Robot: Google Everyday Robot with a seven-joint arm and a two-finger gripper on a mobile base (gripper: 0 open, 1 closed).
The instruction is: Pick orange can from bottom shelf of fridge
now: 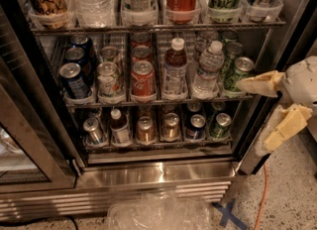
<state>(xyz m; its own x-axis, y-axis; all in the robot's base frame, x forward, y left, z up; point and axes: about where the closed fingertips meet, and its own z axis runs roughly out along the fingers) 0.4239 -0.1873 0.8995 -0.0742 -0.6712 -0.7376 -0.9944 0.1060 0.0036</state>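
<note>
The fridge (158, 173) stands open with its dark interior and wire racks in view. On the bottom shelf (158, 147) two orange cans sit side by side in clear lane trays, one (145, 129) left of centre and one (171, 126) next to it. My gripper (273, 106) is outside the fridge at the right, beside the door frame, level with the gap between the middle and bottom shelves. Its two pale yellow fingers (261, 83) are spread apart and hold nothing. It is well to the right of the orange cans.
The bottom shelf also holds a silver can (92, 130), a small bottle (119, 127), a blue can (196, 126) and a green can (220, 126). The rack above holds a red can (143, 79), bottles and green cans. A clear plastic bag (158, 213) and an orange cable (258, 194) lie on the floor.
</note>
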